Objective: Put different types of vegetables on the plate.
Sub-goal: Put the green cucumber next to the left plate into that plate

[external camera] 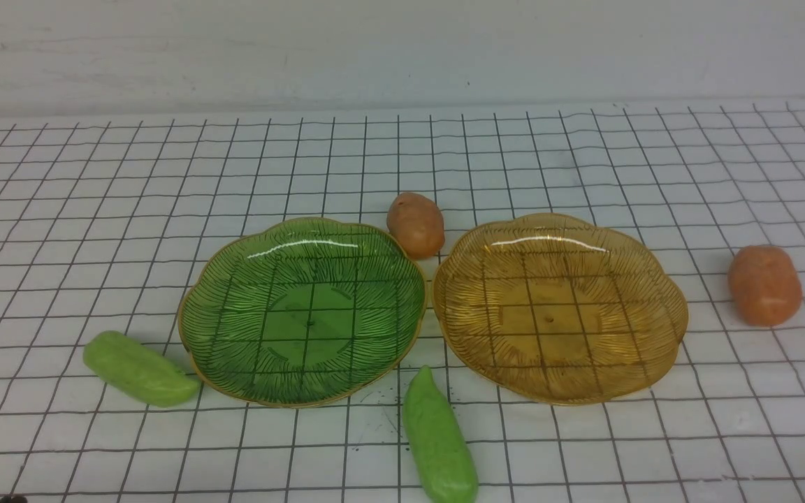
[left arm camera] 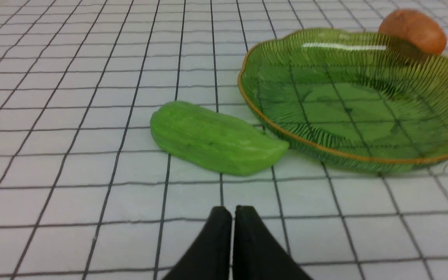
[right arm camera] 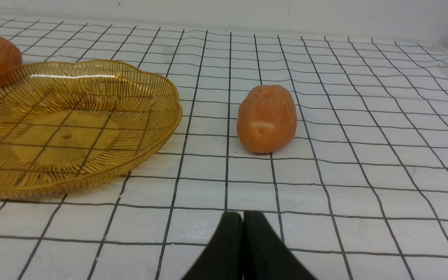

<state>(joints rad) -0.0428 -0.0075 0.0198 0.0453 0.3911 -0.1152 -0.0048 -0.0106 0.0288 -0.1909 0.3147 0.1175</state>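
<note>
A light-green, tapered toy cucumber (left arm camera: 214, 138) lay on the white, black-gridded counter (left arm camera: 72, 175) just ahead of the left fingers (left arm camera: 214, 249), which were clenched empty, its tip beside a ribbed, translucent green plate (left arm camera: 348, 101). An orange-brown oval toy potato (right arm camera: 266, 118) lay ahead of the right fingers (right arm camera: 228, 252), likewise clenched, near a ribbed amber plate (right arm camera: 64, 124).
</note>
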